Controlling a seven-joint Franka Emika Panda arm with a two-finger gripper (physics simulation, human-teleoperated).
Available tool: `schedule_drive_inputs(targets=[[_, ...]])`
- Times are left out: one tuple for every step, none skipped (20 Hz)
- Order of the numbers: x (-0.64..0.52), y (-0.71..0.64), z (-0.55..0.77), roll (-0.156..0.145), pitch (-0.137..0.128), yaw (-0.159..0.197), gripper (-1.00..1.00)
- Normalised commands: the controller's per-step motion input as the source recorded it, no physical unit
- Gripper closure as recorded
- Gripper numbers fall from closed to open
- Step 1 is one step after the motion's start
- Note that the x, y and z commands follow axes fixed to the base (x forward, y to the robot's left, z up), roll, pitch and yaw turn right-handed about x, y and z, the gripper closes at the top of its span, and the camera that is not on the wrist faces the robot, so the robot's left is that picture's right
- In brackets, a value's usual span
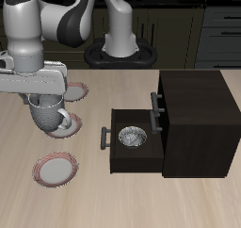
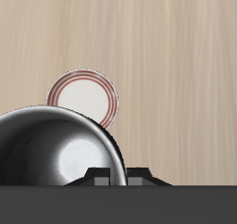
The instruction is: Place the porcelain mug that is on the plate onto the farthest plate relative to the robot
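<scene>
The Franka arm's gripper (image 1: pixel 47 98) is hanging over the porcelain mug (image 1: pixel 49 112), its fingers reaching down at the mug's rim. They are pinching the rim: the arm's grey body is covering them in the exterior view, but the wrist view is showing a fingertip on each side of the rim. The mug is sitting on, or just above, the plate (image 1: pixel 56 128) roughly midway between the table's back and front edges (its loop handle is clearly showing). Nearer the front edge, the farthest plate (image 1: pixel 55 169) is lying bare on the wood, white centre ringed in pinkish red. A third saucer (image 1: pixel 75 89) is peeking out behind the arm, toward the back edge. Beside them, a dark cabinet (image 1: pixel 196 119) is standing with its drawer (image 1: pixel 132 147) pulled open, a grey patterned bowl (image 1: pixel 133 137) resting inside. In the wrist view, the mug's (image 2: pixel 57 158) glossy curve is looming before the farthest plate (image 2: pixel 84 98). No writing or labels are readable anywhere.
</scene>
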Motion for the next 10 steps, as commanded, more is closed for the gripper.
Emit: schedule_drive_inputs(targets=[[0.31, 0.09, 0.02, -0.008, -0.017, -0.042, 1.00], [0.39, 0.05, 0.09, 0.025, -0.037, -0.054, 1.00], [0.31, 0.05, -0.02, 0.007, 0.013, -0.029, 1.00], [0.29, 0.04, 0.00, 0.036, 0.017, 0.071, 1.00], [0.26, -0.05, 0.05, -0.020, 0.009, -0.077, 1.00], [0.25, 0.06, 0.08, 0.058, -0.016, 0.037, 1.00], [0.50, -0.11, 0.17, -0.015, -0.002, 0.000, 1.00], [0.23, -0.14, 0.14, -0.069, -0.036, 0.022, 1.00], [0.22, -0.10, 0.12, -0.024, 0.022, -0.082, 1.00], [0.15, -0.05, 0.12, 0.012, -0.025, 0.007, 1.00]])
